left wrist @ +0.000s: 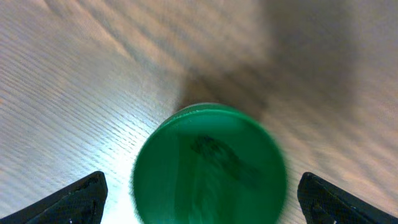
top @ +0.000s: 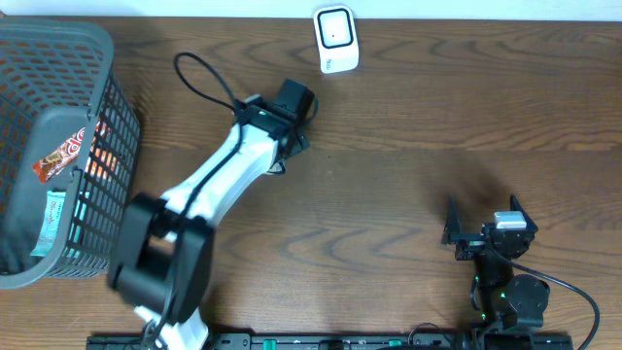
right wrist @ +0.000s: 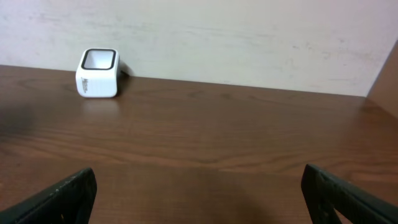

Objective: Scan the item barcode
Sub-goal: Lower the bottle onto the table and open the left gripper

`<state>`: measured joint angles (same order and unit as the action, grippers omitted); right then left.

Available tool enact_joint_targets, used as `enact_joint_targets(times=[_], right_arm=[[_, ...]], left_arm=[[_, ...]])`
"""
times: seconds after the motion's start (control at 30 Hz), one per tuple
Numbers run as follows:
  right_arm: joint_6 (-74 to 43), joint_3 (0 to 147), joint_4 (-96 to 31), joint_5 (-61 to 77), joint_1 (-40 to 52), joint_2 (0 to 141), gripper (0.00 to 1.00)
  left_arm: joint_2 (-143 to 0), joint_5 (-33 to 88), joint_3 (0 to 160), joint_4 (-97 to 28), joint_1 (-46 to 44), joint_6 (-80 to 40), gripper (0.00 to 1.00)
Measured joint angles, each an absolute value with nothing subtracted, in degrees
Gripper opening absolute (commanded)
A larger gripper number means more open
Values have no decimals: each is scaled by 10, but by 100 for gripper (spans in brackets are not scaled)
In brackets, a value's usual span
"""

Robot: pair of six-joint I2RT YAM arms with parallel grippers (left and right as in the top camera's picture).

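One basket [top: 60,47], one scanner [top: 336,39], one green-lidded item [left wrist: 210,165]

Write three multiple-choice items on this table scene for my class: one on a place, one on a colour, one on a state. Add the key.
1. Where on the table does the white scanner stand in the overhead view?
A. at the far edge, near the middle
B. inside the basket
C. at the near edge, on the left

2. What colour is the round item in the left wrist view?
A. red
B. green
C. yellow

3. How is the right gripper?
A. shut on the scanner
B. shut on nothing
C. open, holding nothing

Key:
1 A: it sits at the top edge of the overhead view, well away from the basket.
2 B: its round top shows plain green.
3 C: its jaws stand wide apart with only bare table between them.
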<state>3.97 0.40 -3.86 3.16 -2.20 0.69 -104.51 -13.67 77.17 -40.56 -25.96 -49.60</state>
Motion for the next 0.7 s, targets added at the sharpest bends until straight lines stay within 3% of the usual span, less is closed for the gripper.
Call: enact_joint_targets(times=[0.27, 0.7], right_arm=[[40, 4, -39, 32, -22, 7, 99], [40, 4, -39, 32, -22, 7, 99]], left_arm=[[-855, -137, 774, -406, -259, -475, 98], [-672, -150, 775, -401, -259, -326, 98]])
